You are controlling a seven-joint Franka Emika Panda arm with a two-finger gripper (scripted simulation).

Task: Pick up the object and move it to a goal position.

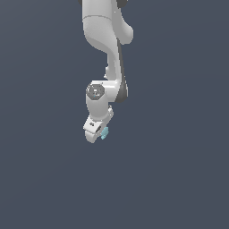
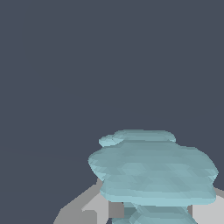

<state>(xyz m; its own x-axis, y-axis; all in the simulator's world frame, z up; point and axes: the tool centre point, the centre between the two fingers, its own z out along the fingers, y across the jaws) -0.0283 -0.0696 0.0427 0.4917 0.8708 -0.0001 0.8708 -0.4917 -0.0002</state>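
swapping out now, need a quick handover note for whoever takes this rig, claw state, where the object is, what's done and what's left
Claw: shut on the pale cyan object, judging from the wrist view, where the object sits right between the grey fingers.
Object: a small lumpy turquoise piece at the claw's tip; in the exterior view only a sliver peeks out on that view's right of the claw.
Done: the pick looks complete.
Left: carry it to the goal position. No goal marker shows in either view, and I cannot tell how high the claw is above the surface.
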